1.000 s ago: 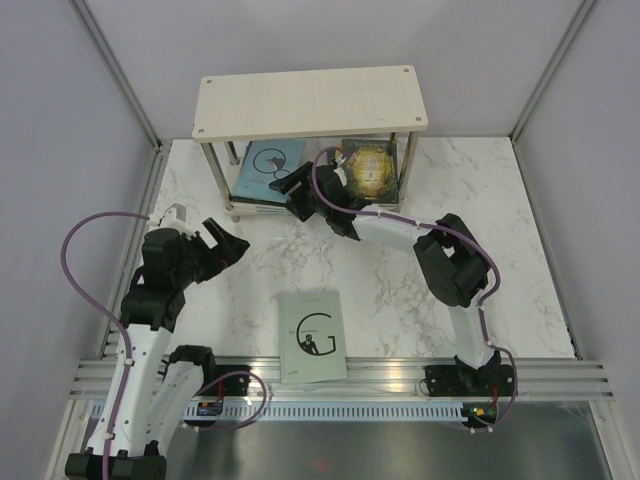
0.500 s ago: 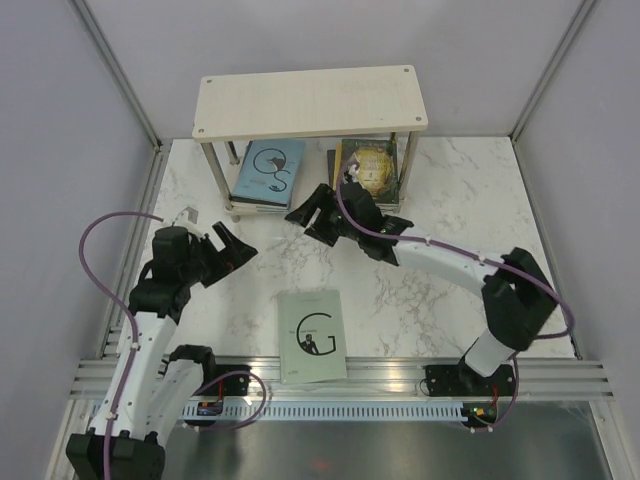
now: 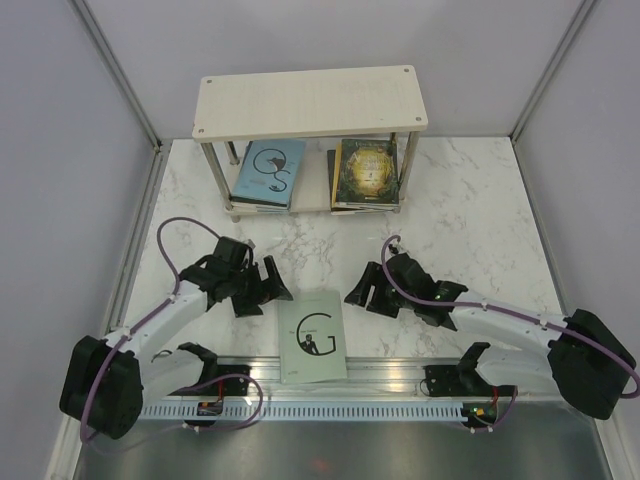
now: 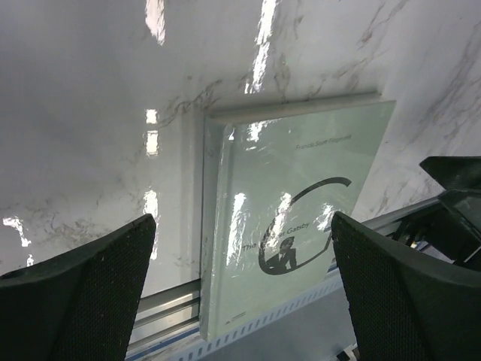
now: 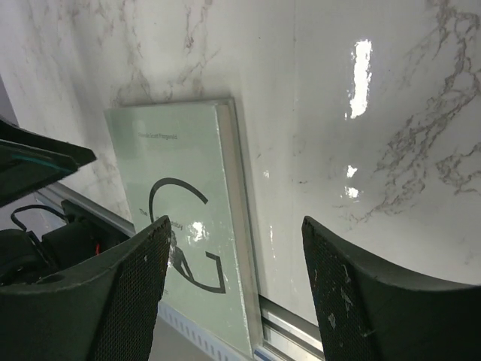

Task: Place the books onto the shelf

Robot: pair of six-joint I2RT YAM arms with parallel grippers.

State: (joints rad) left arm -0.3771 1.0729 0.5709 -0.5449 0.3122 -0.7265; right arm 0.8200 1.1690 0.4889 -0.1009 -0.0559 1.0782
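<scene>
Both grippers are down low at the near end of the table [image 3: 470, 200], one on each side of the grey book [image 3: 312, 336]. Left gripper [image 3: 262, 290] sits just beside the book's far left corner, jaws spread wide, nothing in them. Right gripper [image 3: 365, 292] is just off the far right corner, jaws apart too, also empty. Neither looks to be touching the cover, as far as I can tell.

Why flank it? My guess is that the book lies flat, cover up, and it's thin, so there's little edge to pinch from above. One side can brace while the other works under. Its near end rides over the metal rail [image 3: 400, 368], so that end may offer a lip to grab.

What's in my way: my own arms, mostly. Each wrist camera shows the other gripper across the book, so closing in together risks a knock.

Farther off stands the shelf [image 3: 310, 100]. Its lower board carries two piles, well apart from the grey one: the cat book [image 3: 268, 170] tops the left pile, the dark fantasy book [image 3: 367, 170] the right. I see nothing on the top board. It overhangs the lower one, and the legs [image 3: 213, 175] frame the opening, so going in low means sliding between them.
</scene>
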